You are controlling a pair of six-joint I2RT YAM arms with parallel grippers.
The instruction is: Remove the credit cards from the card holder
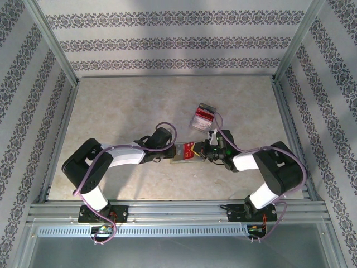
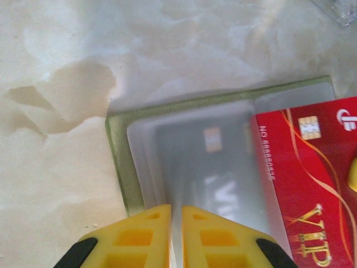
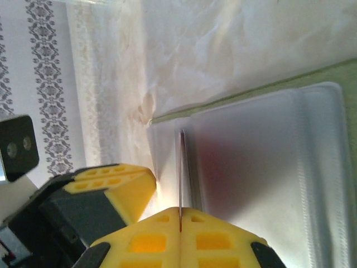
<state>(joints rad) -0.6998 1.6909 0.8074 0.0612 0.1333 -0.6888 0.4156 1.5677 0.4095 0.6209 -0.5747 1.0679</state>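
Olive-green leather-look article: card holder, spread flat on the table between the two claws, with the paler inside and clear pockets facing up.
Left claw: slightly open; its yellow fingers were close together on the near edge of the holder's clear pocket sheet.
Dark card: inside the clear pocket, straight ahead of the left claw's fingertips; its chip and pale lettering showed hazily through the plastic.
Red card: ahead and to the right of the left claw, overlapping the pocket beside the dark card; its gold chip and gold "VIP" lettering read sharp.
Right claw: clenched on a thin reddish card seen edge-on, which ran straight out from between its fingers. From the left wrist, a yellow tip showed over the red card's right side.
Pocket sheet by the right claw: frosted and ribbed, lying just right of the gripped edge, with the olive border beyond it.
Loose cards: a red and silvery-white stack on the table beyond the right claw, apart from the holder.
Table: pale, marbled, with a faint stain ahead-left of the left claw.
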